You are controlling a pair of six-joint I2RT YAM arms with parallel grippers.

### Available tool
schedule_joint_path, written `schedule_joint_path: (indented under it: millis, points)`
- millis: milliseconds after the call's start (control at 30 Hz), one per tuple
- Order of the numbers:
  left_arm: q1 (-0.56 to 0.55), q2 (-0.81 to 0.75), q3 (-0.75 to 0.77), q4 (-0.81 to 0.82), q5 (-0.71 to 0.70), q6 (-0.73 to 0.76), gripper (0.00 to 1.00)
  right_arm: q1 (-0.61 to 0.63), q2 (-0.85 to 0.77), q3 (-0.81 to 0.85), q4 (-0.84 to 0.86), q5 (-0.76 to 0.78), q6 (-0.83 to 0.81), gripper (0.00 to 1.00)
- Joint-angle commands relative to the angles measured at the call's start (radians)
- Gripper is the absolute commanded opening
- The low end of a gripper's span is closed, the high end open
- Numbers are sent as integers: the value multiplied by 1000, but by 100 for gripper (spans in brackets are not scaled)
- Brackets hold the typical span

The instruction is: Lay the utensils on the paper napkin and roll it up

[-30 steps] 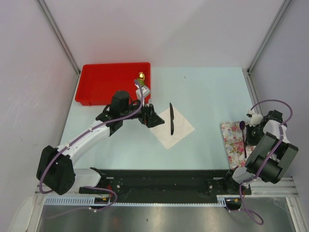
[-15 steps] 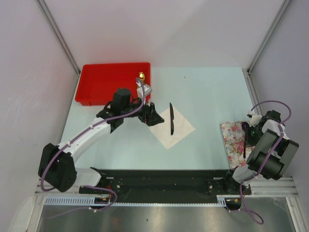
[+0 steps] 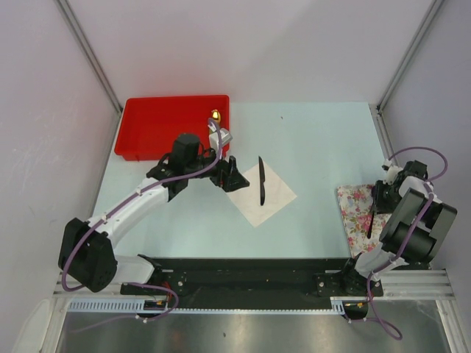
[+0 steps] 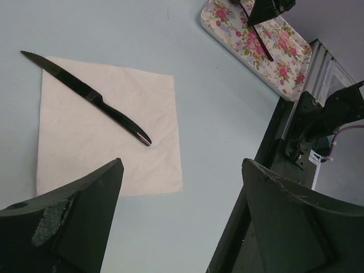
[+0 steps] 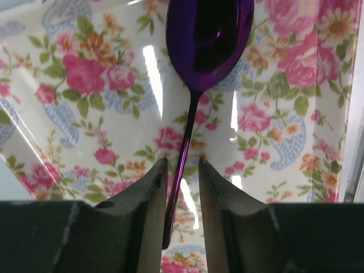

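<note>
1. The left gripper (image 4: pixel 179 170) is spread wide and holds nothing.
2. The right gripper (image 5: pixel 182 165) is only slightly parted; the spoon (image 5: pixel 210 40) handle lies between its fingers, not pinched.
3. Only the right wrist view shows the purple bowl. The left wrist view shows the black knife (image 4: pixel 85 91) lying on the paper napkin (image 4: pixel 85 148).
4. The spoon rests on a flower-printed tray (image 3: pixel 352 209) at the right of the pale blue table (image 3: pixel 316 140).

A thin white paper napkin (image 3: pixel 278 195) lies flat as a diamond at frame centre. The all-black knife (image 3: pixel 260 180) lies on it, serrated tip at its upper corner. The spoon (image 5: pixel 209 40), with a glossy purple bowl, rests on a flower-printed tray (image 5: pixel 85 85) at right.
</note>
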Motion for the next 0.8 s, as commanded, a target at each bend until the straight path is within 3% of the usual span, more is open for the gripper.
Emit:
schedule_joint_path:
  millis: [0,167,333,600,767]
  points:
    - [-1,8,45,11,-8,24,91,18,58,40,88,26,85,32]
    - [1,11,45,11,-10,28,91,53,124,43,126,53,107,26]
    - [8,11,34,21,-11,9,91,52,122,54,84,59,82,0]
    - [36,-5,0,73,-16,-34,91,67,-55,184,-97,-82,96,0]
    - [122,-3,-58,117,15,-163,90,234,-111,320,-179,-140,244,0]
